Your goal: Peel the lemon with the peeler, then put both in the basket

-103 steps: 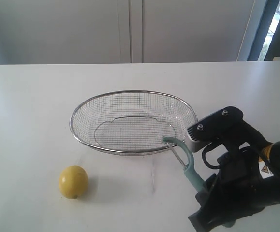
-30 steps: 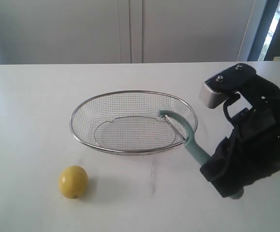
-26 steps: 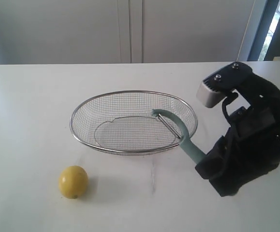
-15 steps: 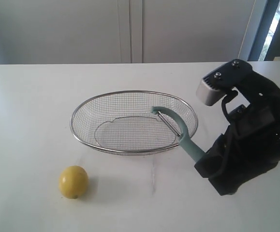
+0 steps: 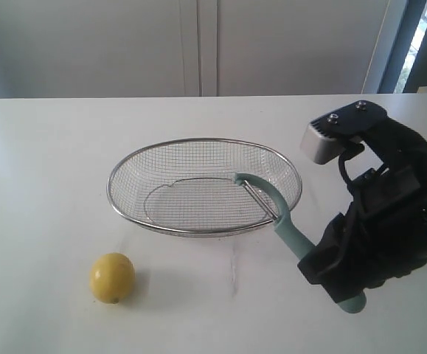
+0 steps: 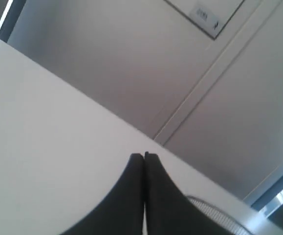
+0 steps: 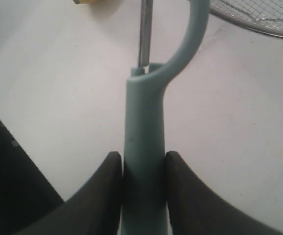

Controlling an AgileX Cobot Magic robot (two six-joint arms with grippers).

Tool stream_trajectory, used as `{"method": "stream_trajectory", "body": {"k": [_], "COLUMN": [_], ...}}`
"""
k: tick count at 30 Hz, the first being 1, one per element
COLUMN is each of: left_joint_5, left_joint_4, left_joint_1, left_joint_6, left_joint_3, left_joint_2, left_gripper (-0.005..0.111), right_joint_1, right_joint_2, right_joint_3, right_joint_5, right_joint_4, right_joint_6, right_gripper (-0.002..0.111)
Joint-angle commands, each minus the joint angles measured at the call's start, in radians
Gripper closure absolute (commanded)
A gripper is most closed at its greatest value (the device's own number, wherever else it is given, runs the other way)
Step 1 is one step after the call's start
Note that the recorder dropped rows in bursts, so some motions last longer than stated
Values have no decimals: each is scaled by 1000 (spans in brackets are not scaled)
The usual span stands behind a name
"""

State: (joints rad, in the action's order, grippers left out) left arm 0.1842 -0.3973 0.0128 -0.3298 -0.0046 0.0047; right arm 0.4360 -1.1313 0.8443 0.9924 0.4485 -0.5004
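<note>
Yellow and smooth, the lemon (image 5: 112,277) sits whole on the white table (image 5: 43,184), at about seven o'clock from the basket (image 5: 198,140) and well apart from it. I'd judge the peeling not yet begun, and the wire mesh basket holds nothing. The right gripper (image 7: 142,169) pinches the peeler (image 5: 288,234) by its pale teal handle, with the curved head and metal blade reaching over the rim at four o'clock. The left gripper (image 6: 144,157) is pressed together, empty. Peeling and both placements remain.
</note>
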Motion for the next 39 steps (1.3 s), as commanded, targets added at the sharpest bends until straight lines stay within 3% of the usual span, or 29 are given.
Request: {"method": "stream_trajectory", "body": {"k": [1, 6, 9, 12, 15, 20, 26, 31, 36, 39], "left_joint_5": [50, -80, -243, -468, -675, -854, -782, -763, -790, -784], "left_joint_4": [197, 535, 622, 621, 497, 229, -14, -236, -431, -545], "left_joint_1": [3, 3, 3, 3, 3, 44, 90, 124, 182, 216], "left_joint_6": [-161, -224, -210, -65, 226, 503, 626, 835, 1056, 1129], "left_joint_3": [-58, -227, -325, -423, -519, -598, -602, -602, -602, -602], "left_joint_2": [-5, 6, 66, 145, 233, 428, 662, 822, 955, 1014], "left_gripper": [107, 107, 107, 107, 107, 107, 107, 107, 89, 68], "right_joint_1": [-9, -9, -9, -9, -9, -9, -9, -9, -9, -9], "right_joint_2": [0, 0, 0, 0, 0, 0, 0, 0, 0, 0], "right_joint_3": [5, 5, 5, 5, 5, 5, 5, 5, 5, 5], "right_joint_5": [7, 7, 3, -5, -6, -14, -18, -15, -13, -13], "right_joint_4": [9, 9, 9, 9, 9, 9, 4, 4, 4, 4], "right_joint_6": [14, 16, 16, 16, 16, 31, 33, 33, 33, 33], "right_gripper": [108, 108, 108, 108, 108, 108, 108, 108, 108, 108]}}
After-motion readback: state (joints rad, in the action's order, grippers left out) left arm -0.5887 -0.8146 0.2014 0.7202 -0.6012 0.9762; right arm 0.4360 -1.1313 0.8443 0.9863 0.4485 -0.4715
